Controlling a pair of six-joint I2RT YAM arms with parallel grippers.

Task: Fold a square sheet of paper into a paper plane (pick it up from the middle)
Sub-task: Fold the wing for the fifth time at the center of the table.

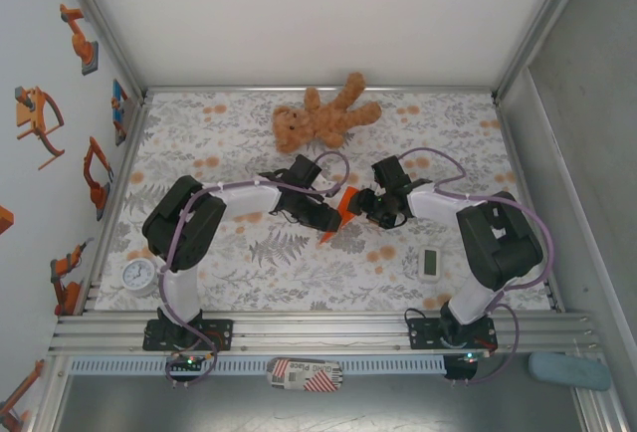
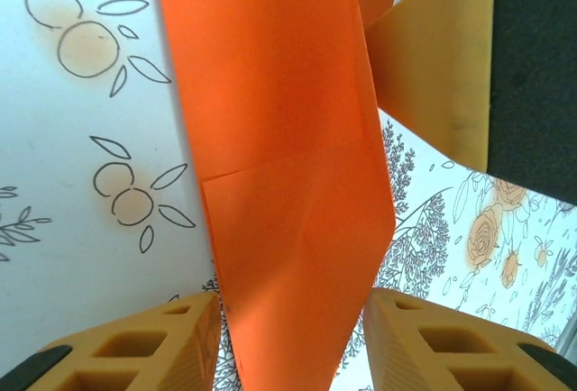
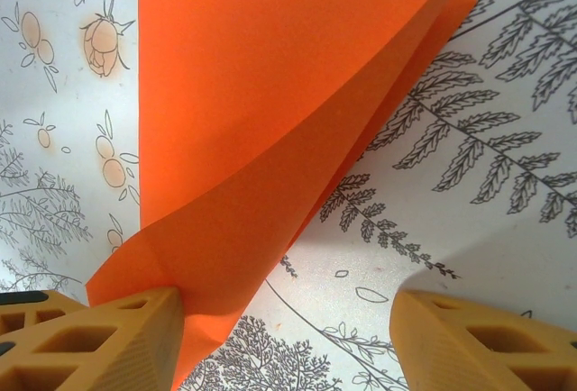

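The square sheet of paper (image 1: 345,203) is bright orange and folded into a narrow tapering shape at mid-table, between my two grippers. My left gripper (image 1: 331,217) is open. In the left wrist view the paper (image 2: 288,184) runs between its fingers (image 2: 135,346), close to the left one, with a slit of table at the right one. My right gripper (image 1: 365,204) is partly open. In the right wrist view the paper (image 3: 252,139) fans upward with creased layers and its lower corner lies against the left finger (image 3: 108,337). The other finger stands well clear over bare cloth.
A brown teddy bear (image 1: 323,118) lies behind the grippers. A small white gadget (image 1: 430,263) sits at the right front and a round white dial (image 1: 139,275) at the left front. The flower-print cloth (image 1: 219,143) is bounded by walls and a front rail (image 1: 318,327).
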